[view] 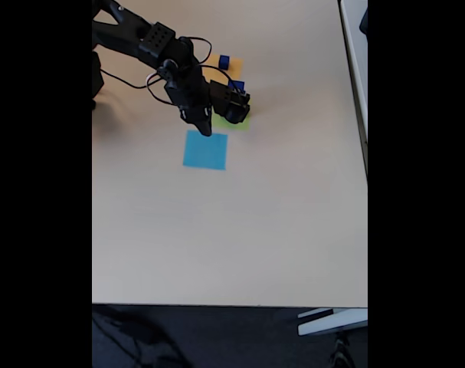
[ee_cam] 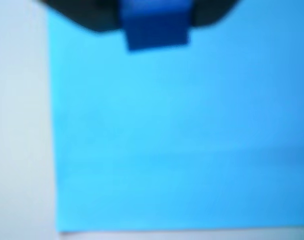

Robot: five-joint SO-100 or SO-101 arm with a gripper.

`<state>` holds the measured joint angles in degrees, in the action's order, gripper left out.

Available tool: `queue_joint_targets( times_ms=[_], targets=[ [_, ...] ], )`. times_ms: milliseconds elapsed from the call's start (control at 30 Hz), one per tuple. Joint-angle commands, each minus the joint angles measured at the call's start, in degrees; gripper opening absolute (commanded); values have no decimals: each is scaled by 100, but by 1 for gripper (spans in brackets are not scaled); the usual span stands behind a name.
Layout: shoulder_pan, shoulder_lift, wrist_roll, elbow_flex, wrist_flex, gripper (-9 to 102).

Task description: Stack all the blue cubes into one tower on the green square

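Blue cube (ee_cam: 157,27) sits pinched between the dark jaws at the top edge of the blurry wrist view, hanging over the light-blue paper square (ee_cam: 182,140), whose left and bottom edges show against pale table (ee_cam: 19,130). In the fixed view the gripper (view: 204,130) is closed on it at that square's top edge, green square (view: 236,123) just beyond and partly hidden by the arm (view: 171,57). Two more blue cubes (view: 224,61) (view: 237,85) sit by the orange-yellow square (view: 234,69); table is wide open below and to the right.
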<state>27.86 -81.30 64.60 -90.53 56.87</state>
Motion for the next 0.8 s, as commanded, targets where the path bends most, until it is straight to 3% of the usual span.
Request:
queue_joint_targets(
  times_ms=[0, 467, 767],
  targets=[
    [88, 0, -132, 0, -211, 0],
    [158, -79, -149, -1494, -1696, 0],
    [158, -9, -193, -1538, -1881, 0]
  ],
)
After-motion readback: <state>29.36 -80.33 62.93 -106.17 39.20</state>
